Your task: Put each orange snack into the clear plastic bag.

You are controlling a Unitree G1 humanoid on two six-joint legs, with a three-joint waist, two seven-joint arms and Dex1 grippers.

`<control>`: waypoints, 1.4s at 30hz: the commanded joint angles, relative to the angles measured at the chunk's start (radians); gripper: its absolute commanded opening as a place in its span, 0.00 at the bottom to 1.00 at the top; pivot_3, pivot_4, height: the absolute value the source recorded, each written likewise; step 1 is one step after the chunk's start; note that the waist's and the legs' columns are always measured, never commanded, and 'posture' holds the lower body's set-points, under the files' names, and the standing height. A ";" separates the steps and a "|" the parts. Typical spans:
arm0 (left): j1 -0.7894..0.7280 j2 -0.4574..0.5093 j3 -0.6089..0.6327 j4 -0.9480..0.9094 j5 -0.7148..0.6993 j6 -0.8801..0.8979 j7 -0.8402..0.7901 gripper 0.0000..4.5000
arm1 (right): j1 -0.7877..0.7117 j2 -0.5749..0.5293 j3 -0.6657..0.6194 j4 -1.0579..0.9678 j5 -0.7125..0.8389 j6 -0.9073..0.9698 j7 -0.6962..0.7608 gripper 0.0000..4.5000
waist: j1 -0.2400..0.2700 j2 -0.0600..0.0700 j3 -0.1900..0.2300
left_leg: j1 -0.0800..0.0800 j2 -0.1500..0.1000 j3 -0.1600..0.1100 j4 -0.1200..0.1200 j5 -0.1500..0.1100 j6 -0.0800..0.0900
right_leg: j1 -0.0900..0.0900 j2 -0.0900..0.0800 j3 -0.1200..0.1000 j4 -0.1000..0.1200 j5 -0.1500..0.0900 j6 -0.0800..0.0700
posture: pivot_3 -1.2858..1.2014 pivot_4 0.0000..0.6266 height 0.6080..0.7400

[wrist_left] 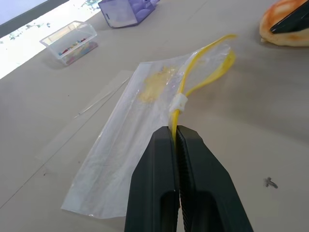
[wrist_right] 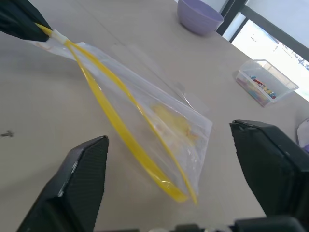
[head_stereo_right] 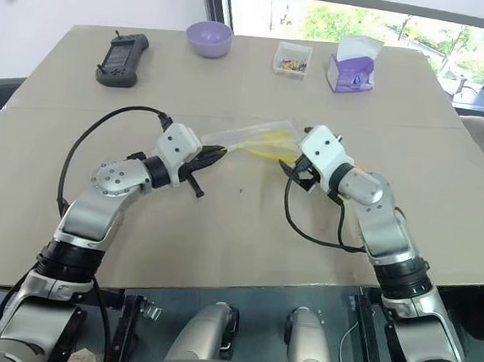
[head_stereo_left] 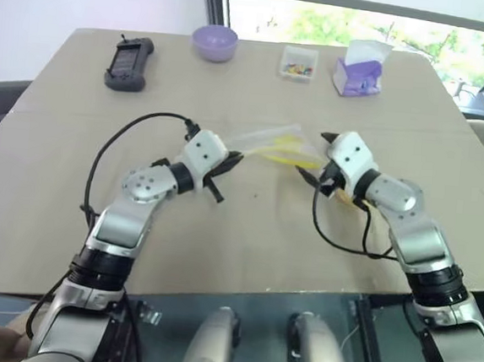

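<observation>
Broad beige rectangular desk [head_stereo_left: 69,217] across most of the head views. At mid-frame, lying on it, a clear crinkly plastic bag with a yellow seal strip [head_stereo_left: 271,143], mouth looped open toward the right, between the two arms. Left end effector [wrist_left: 176,140] at centre-left, black fingers clenched on the yellow strip at the bag's mouth corner. Right end effector [wrist_right: 181,169] at centre-right just beside the open mouth, black fingers spread wide, nothing between them. Round orange-yellow bun-like snack [wrist_left: 285,26] at the upper right of the left wrist view, on the desk near the bag's mouth, partly behind a black finger. Along the top edge: black handheld controller [head_stereo_left: 129,61] upper left, lilac bowl [head_stereo_left: 214,42], small clear box of colourful bits [head_stereo_left: 298,63], purple tissue box [head_stereo_left: 358,73].
</observation>
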 commanded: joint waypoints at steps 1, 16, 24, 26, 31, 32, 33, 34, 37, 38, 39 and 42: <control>-0.030 -0.004 0.023 -0.008 -0.008 -0.003 0.007 0.00 | 0.013 0.016 -0.006 -0.068 0.045 0.051 0.026 0.60 | 0.000 0.000 0.000 | 0.000 0.000 0.000 0.000 0.000 0.000 | 0.000 0.000 0.000 0.000 0.000 0.000 | 0.52 0.24 1.00; 0.021 0.010 -0.004 -0.055 -0.019 -0.117 -0.070 0.00 | -0.123 0.261 -0.061 0.234 0.066 0.121 -0.176 0.01 | 0.001 0.000 0.000 | 0.000 0.001 0.000 0.000 0.000 0.000 | 0.000 0.001 0.000 0.000 0.000 0.000 | 0.52 0.24 1.00; 0.041 -0.001 -0.010 -0.059 -0.017 -0.129 -0.083 0.00 | -0.106 0.344 -0.077 0.250 0.120 0.175 -0.207 0.01 | -0.004 0.000 0.000 | 0.000 0.002 0.001 0.000 0.000 0.000 | 0.000 0.001 0.000 0.000 0.000 0.000 | 0.52 0.24 1.00; 0.039 -0.005 -0.013 -0.053 -0.015 -0.129 -0.086 0.00 | -0.104 0.364 -0.065 0.271 0.101 0.150 -0.236 0.01 | -0.003 0.000 0.000 | 0.000 0.002 0.001 0.000 0.000 0.000 | 0.000 0.002 0.000 0.000 0.000 0.000 | 0.52 0.24 1.00; 0.025 -0.013 -0.018 -0.024 -0.008 -0.137 -0.087 0.00 | -0.128 0.245 0.162 0.408 -0.199 -0.206 -0.327 0.01 | 0.000 0.000 0.000 | 0.000 0.001 0.001 0.000 0.000 0.000 | 0.000 0.002 0.000 0.000 0.000 0.000 | 0.52 0.24 1.00; 0.023 -0.013 -0.018 -0.019 -0.007 -0.139 -0.087 0.00 | -0.136 0.221 0.196 0.441 -0.249 -0.251 -0.352 0.01 | -0.001 0.000 0.000 | 0.000 0.001 0.001 0.000 0.000 0.000 | 0.000 0.001 0.000 0.000 0.000 0.000 | 0.52 0.24 1.00; 0.022 -0.012 -0.018 -0.015 -0.004 -0.142 -0.087 0.00 | -0.144 0.206 0.214 0.469 -0.281 -0.282 -0.372 0.01 | -0.003 0.000 0.000 | 0.000 0.000 0.001 0.000 0.000 0.000 | 0.000 0.000 0.000 0.000 0.000 0.000 | 0.52 0.24 1.00; 0.019 -0.010 -0.017 -0.010 -0.003 -0.144 -0.088 0.00 | -0.159 0.179 0.246 0.500 -0.334 -0.323 -0.387 0.01 | -0.004 0.000 0.000 | 0.000 0.000 0.001 0.000 0.000 0.000 | 0.000 0.000 0.000 -0.001 0.000 0.000 | 0.52 0.24 1.00; 0.016 -0.005 -0.013 -0.001 -0.002 -0.148 -0.090 0.00 | -0.182 0.129 0.298 0.557 -0.405 -0.412 -0.358 0.06 | -0.007 0.000 0.000 | 0.000 0.001 0.001 0.000 0.000 0.000 | 0.000 0.001 0.000 0.000 0.000 0.000 | 0.52 0.24 1.00; 0.016 -0.004 -0.012 -0.001 -0.001 -0.149 -0.090 0.00 | -0.184 0.125 0.297 0.567 -0.408 -0.420 -0.351 0.15 | -0.007 0.000 0.000 | 0.000 0.002 0.001 0.000 0.000 0.000 | 0.000 0.002 0.000 0.000 0.000 0.000 | 0.52 0.24 1.00; 0.016 -0.004 -0.012 -0.001 -0.001 -0.149 -0.091 0.00 | -0.185 0.124 0.292 0.573 -0.408 -0.428 -0.349 0.21 | -0.007 0.000 0.000 | 0.000 0.002 0.001 0.000 0.000 0.000 | 0.000 0.002 0.000 0.000 0.000 0.000 | 0.52 0.24 1.00; 0.014 -0.004 -0.012 0.005 -0.001 -0.152 -0.091 0.00 | -0.188 0.128 0.278 0.583 -0.411 -0.441 -0.346 0.53 | -0.011 0.000 0.000 | 0.000 0.002 0.001 0.000 0.000 0.000 | 0.000 0.002 0.001 -0.001 0.000 0.000 | 0.52 0.24 1.00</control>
